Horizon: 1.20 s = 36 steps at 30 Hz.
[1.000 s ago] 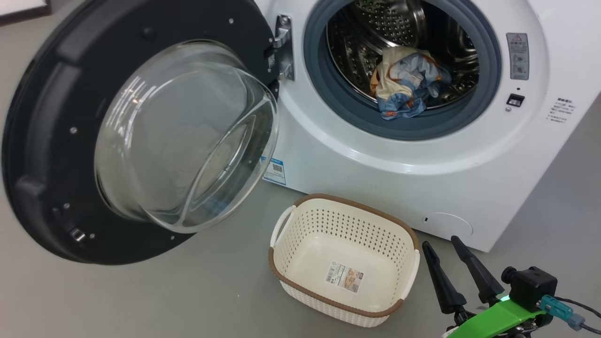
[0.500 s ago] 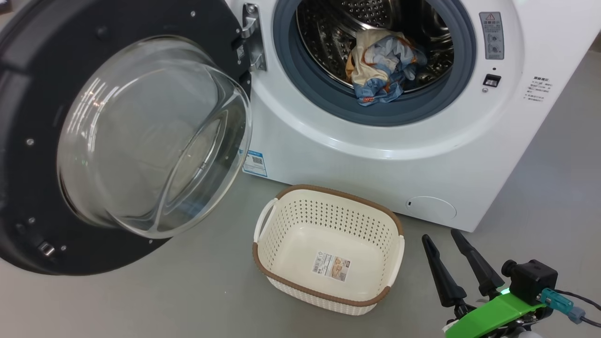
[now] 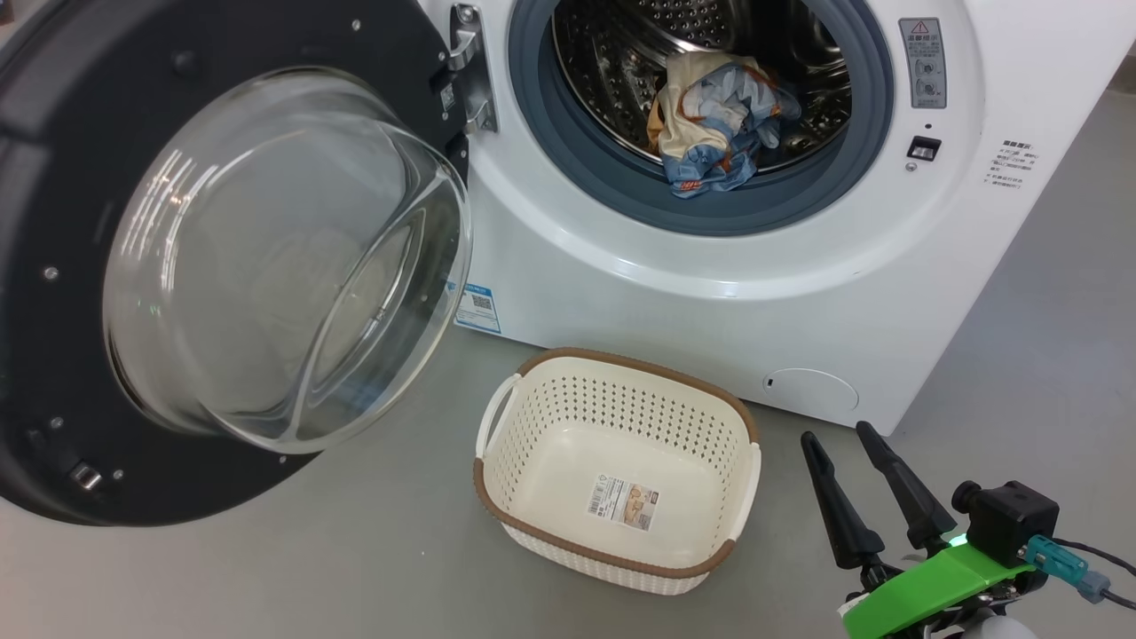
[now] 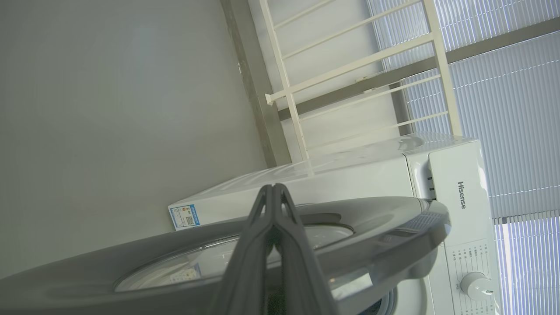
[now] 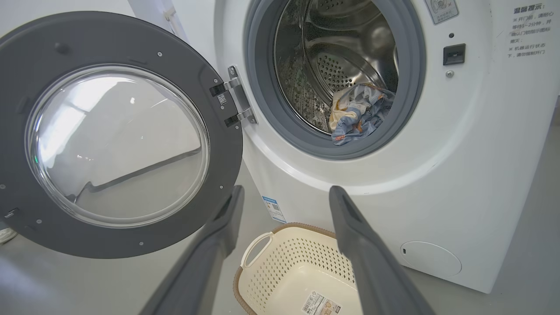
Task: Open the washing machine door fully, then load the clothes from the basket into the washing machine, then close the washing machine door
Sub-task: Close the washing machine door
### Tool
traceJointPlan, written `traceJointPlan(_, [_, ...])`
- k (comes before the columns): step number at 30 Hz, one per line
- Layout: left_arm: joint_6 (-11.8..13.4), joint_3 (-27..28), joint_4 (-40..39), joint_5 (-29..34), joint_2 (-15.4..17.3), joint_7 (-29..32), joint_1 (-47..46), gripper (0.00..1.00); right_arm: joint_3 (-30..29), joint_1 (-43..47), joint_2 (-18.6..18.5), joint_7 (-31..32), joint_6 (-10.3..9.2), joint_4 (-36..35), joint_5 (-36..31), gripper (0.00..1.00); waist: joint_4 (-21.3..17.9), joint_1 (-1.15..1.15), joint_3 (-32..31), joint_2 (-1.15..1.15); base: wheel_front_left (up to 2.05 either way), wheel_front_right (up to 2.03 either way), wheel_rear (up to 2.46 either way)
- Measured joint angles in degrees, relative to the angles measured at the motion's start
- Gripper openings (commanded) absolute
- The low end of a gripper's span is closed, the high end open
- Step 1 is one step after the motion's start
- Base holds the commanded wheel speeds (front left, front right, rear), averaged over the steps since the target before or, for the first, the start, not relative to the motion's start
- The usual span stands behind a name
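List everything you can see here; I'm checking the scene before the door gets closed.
washing machine: one, white, behind the basket, drum open
washing machine door: one, black rim, clear glass bowl, swung open on the machine's left
clothes: one bundle, light blue and cream, inside the drum
basket: one, cream with brown rim, on the floor before the machine, empty
blue label sticker: one, low on the machine
round flap: one, white, low on the front
floor: grey
railing: one, cream, beyond the machine
left pincer: dark, shut, by the door's outer side
right pincer: dark, open, right of the basket
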Motion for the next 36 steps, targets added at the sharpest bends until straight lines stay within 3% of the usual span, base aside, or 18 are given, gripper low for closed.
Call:
traceJointPlan(8, [-0.49,-2.57,-2.34,0.03,-0.07,5.84,0.08,0.0,-0.3,0.01,0.19,0.0,0.0,0.27,0.0,1.0,0.02,0.0,-0.88,0.0,0.0,0.0,0.0])
traceJointPlan(17, [-0.26,-5.24,-11.2,-1.57,-2.89,13.59,2.76,0.0,-0.62,0.45,1.19,0.0,0.0,0.34,0.0,1.0,0.7,0.0,-2.71,0.0,0.0,0.0,0.0])
traceJointPlan(24, [3.44,-7.6,-22.72,-2.71,-6.65,20.11,8.64,0.0,-0.48,1.29,1.41,0.0,0.0,0.54,0.0,1.0,0.91,0.0,-3.41,0.0,0.0,0.0,0.0])
traceJointPlan(36, [9.24,-9.25,-38.28,-4.17,-10.72,24.17,16.25,0.0,-0.47,1.29,1.43,0.0,0.0,0.64,0.01,1.0,0.38,0.0,-3.82,0.0,0.0,0.0,0.0])
